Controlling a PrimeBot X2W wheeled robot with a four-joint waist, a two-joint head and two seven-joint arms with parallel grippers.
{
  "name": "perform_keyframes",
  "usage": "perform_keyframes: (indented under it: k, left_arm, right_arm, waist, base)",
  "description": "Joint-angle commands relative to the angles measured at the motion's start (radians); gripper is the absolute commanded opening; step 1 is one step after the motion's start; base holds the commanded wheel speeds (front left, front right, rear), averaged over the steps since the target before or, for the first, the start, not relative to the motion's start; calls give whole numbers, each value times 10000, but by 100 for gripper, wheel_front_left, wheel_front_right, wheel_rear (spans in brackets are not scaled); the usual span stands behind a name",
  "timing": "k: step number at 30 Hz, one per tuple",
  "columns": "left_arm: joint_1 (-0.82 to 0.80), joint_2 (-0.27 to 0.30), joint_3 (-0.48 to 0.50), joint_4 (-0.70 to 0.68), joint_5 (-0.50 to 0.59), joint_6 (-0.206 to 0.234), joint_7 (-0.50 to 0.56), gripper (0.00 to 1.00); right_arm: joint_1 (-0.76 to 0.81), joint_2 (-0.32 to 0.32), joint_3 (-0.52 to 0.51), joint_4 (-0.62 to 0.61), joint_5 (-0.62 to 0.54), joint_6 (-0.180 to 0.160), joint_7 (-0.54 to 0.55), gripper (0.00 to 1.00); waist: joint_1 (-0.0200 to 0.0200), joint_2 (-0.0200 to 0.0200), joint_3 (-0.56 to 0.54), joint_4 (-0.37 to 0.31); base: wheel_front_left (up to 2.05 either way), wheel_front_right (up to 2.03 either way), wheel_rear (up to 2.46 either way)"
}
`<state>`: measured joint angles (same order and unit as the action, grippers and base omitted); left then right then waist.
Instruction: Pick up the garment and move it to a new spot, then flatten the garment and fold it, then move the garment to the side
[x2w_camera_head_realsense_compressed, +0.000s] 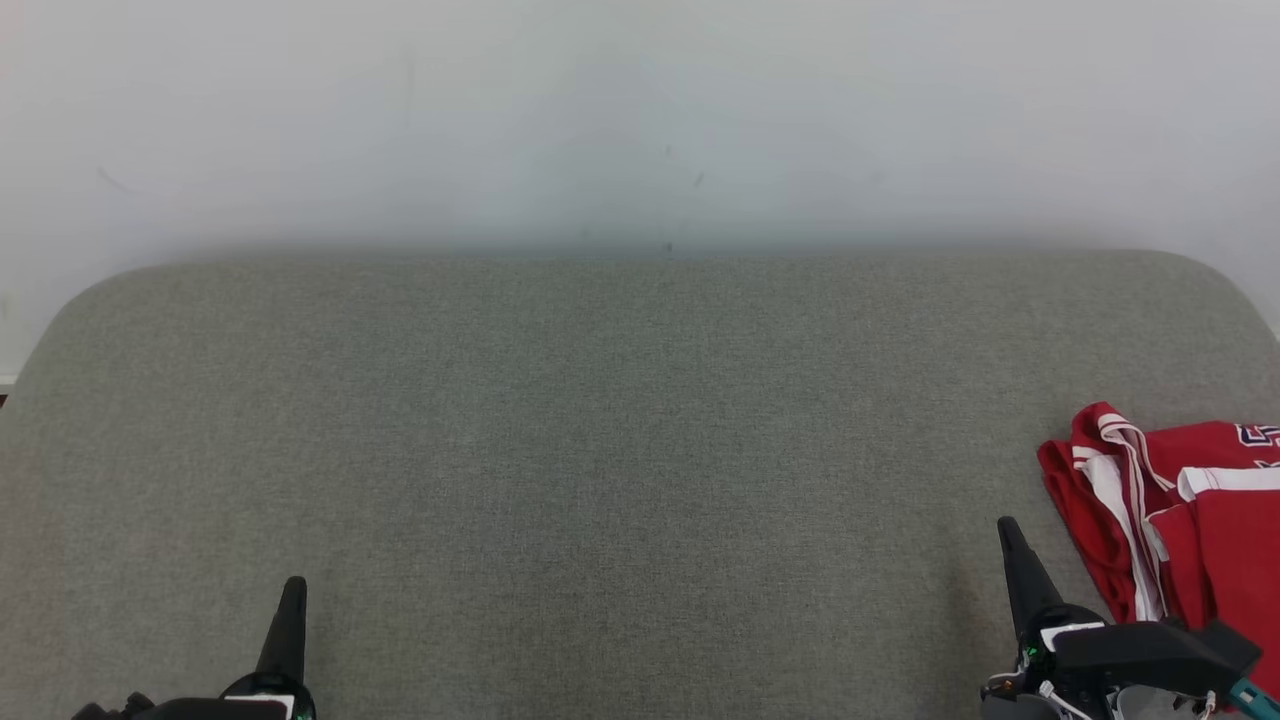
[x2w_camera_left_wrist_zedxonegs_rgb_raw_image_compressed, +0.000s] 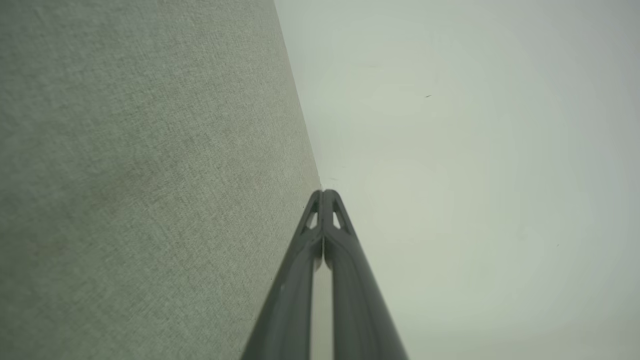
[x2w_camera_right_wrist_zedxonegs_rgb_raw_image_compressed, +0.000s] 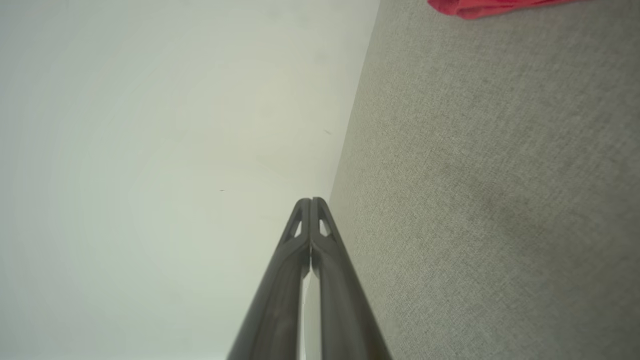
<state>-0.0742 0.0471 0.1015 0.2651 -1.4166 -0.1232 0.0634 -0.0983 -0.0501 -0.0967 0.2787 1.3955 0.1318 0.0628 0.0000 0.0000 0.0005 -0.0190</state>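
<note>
A pale wall (x2w_camera_head_realsense_compressed: 640, 120) stands behind the wide grey cloth-covered counter (x2w_camera_head_realsense_compressed: 600, 450), which has rounded far corners; the red garment (x2w_camera_head_realsense_compressed: 1190, 500), with white stripes and a scrap of dark lettering, lies bunched in loose folds at the counter's right edge, cut off by the side of my head view; my right end effector (x2w_camera_head_realsense_compressed: 1006, 526) is at the lower right, its two dark fingers pressed together tip to tip, holding nothing; its tip points up over bare cloth just left of the garment and is apart from it; in the right wrist view the garment is a red strip at the top right, well clear of the fingers; my left end effector (x2w_camera_head_realsense_compressed: 295, 584) is at the lower left, fingers also pressed together and empty, far across the counter from the garment.
</note>
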Motion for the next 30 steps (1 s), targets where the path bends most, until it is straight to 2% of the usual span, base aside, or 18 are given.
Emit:
perform_keyframes:
  k: [1, 26, 30]
  left_arm:
    - [-178, 44, 39, -115, -267, -42, 80, 0]
    - [-396, 50, 145, -223, -1947, -91, 527, 0]
    - [-405, 50, 147, -218, -1988, -80, 528, 0]
  right_arm:
    - [-76, -1, -40, -96, 325, -16, 83, 0]
    - [-143, 0, -182, -364, 2177, -20, 533, 0]
    - [-141, 0, -185, -364, 2181, -21, 547, 0]
  waist:
    - [0, 0, 2, 15]
    - [0, 0, 25, 182]
    - [0, 0, 26, 190]
  base:
    - [0, 0, 0]
    - [0, 0, 0]
    - [0, 0, 0]
